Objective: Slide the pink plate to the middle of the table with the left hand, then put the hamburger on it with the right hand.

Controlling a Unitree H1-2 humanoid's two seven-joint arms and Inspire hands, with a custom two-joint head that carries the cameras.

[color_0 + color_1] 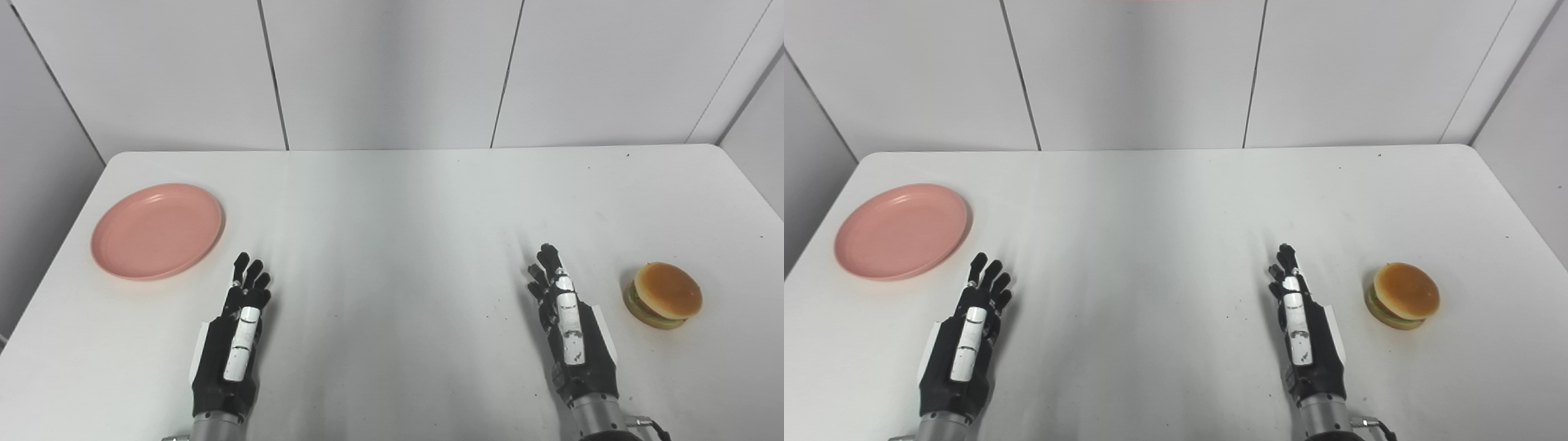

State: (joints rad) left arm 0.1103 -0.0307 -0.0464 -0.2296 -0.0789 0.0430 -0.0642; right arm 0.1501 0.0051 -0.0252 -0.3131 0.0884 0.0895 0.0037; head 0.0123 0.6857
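Both hands, left hand (236, 334) and right hand (566, 324), open and empty; pink plate (157, 230) bare, hamburger (664, 295) apart on table (392, 202).

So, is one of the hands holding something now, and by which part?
Nothing is held. The left hand and right hand are both open, apart from the plate and the hamburger.

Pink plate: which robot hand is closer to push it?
Left. The left hand sits just beside the pink plate, holding nothing. The right hand is far across, near the hamburger.
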